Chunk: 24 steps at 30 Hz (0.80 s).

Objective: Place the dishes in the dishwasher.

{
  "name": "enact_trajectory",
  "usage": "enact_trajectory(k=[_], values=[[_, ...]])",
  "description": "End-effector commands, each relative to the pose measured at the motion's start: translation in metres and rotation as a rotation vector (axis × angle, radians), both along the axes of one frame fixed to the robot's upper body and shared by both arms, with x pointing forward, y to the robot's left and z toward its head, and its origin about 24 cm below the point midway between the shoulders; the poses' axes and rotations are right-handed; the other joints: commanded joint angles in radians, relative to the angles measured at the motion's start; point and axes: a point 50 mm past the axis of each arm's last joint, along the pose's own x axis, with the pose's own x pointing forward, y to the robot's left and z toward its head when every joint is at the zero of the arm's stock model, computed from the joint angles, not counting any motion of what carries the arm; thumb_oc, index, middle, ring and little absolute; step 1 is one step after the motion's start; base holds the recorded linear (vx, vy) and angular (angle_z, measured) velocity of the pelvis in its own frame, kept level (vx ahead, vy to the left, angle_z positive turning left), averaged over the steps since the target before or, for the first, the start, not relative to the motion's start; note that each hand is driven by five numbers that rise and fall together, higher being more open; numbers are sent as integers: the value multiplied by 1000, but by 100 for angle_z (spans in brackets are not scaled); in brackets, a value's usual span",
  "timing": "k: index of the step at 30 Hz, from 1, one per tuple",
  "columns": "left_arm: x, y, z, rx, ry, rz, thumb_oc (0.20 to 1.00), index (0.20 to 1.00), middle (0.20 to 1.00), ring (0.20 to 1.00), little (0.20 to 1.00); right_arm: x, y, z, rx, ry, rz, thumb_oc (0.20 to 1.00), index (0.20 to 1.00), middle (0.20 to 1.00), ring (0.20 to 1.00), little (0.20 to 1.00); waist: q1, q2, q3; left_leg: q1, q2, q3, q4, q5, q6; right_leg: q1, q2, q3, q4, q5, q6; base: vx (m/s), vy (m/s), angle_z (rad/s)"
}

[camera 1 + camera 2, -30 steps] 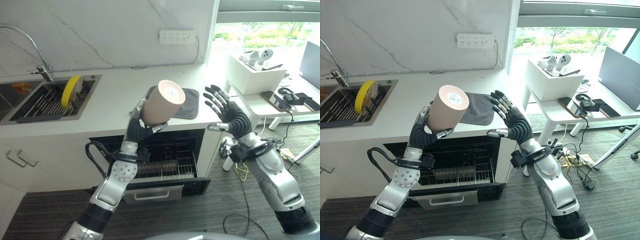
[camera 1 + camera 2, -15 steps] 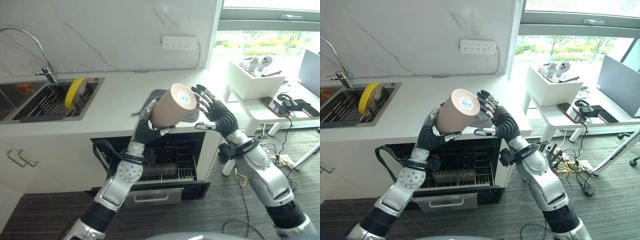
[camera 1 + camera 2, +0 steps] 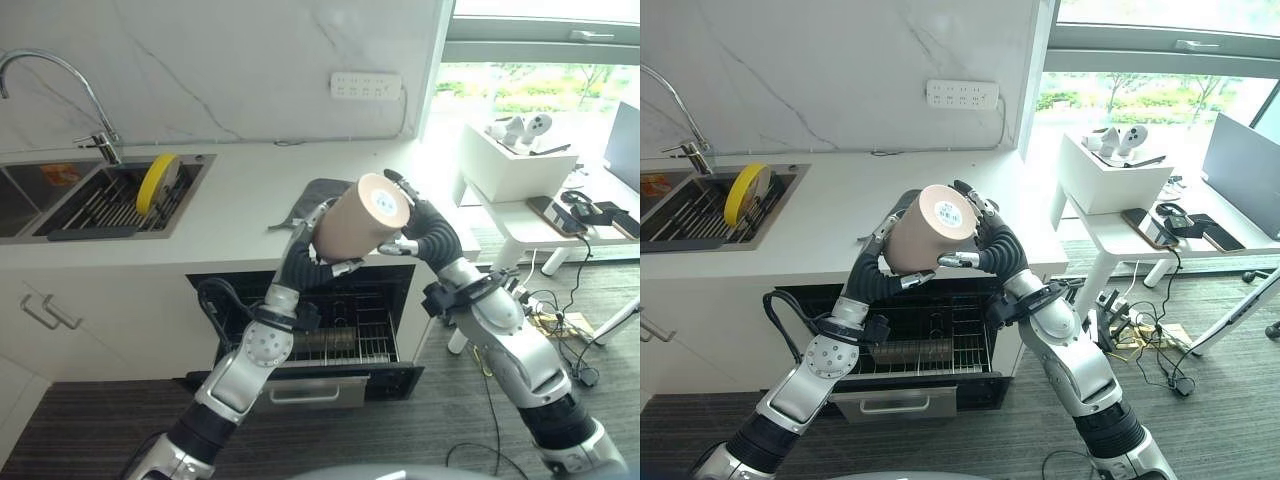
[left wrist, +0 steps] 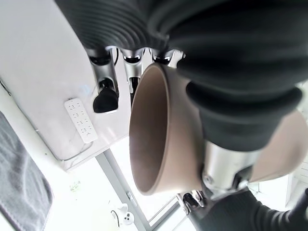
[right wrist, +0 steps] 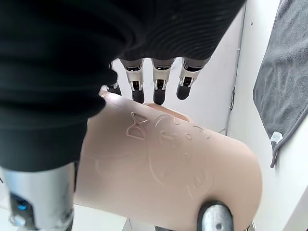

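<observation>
A tan cup (image 3: 362, 215) is held in the air above the open dishwasher (image 3: 330, 325), lying on its side with its base toward me. My left hand (image 3: 305, 262) is shut on it from below and the left; in the left wrist view the cup's (image 4: 149, 134) open mouth shows beside the fingers (image 4: 107, 96). My right hand (image 3: 995, 245) has closed in from the right. Its fingers (image 5: 156, 77) lie over the cup's (image 5: 168, 159) far side and its thumb (image 5: 214, 216) presses the near side.
A yellow plate (image 3: 157, 180) stands on edge in the sink (image 3: 60, 215) at the left. A grey mat (image 3: 318, 190) lies on the white counter (image 3: 240, 190) behind the cup. A white side table (image 3: 520, 205) stands to the right.
My right hand moved left from beside the cup onto it and rested against it, still open. The left arm carried the cup a little to the right. The camera shifted slightly.
</observation>
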Motion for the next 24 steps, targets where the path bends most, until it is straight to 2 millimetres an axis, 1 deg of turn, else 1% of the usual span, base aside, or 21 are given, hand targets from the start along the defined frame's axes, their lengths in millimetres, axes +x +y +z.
enact_trajectory(k=[1,8,12,24], values=[[9,-19,39,6,-192,-110,200,200,200,200,200,8,10,44,88,-185,29,1000,1000,1000,1000,1000,17,-20,17,25,40,-2,7,-90,16,73,-98,-4,4,-130,76,-11,5,11],[7,-20,43,-2,-212,-124,200,200,200,200,200,8,11,46,89,-193,31,1000,1000,1000,1000,1000,22,-20,17,22,42,-6,7,-88,16,76,-97,-10,4,-131,74,-21,2,2],[7,-23,45,0,-222,-140,200,200,200,200,200,8,14,50,101,-220,47,1000,1000,1000,1000,1000,26,-19,17,22,42,-9,7,-87,16,79,-96,-12,4,-133,72,-33,11,1],[6,-32,44,27,-217,-178,200,200,200,200,200,8,22,59,94,-264,46,1000,1000,1000,1000,1000,35,-18,19,15,46,-11,7,-80,12,79,-100,-25,4,-131,73,-30,7,1]])
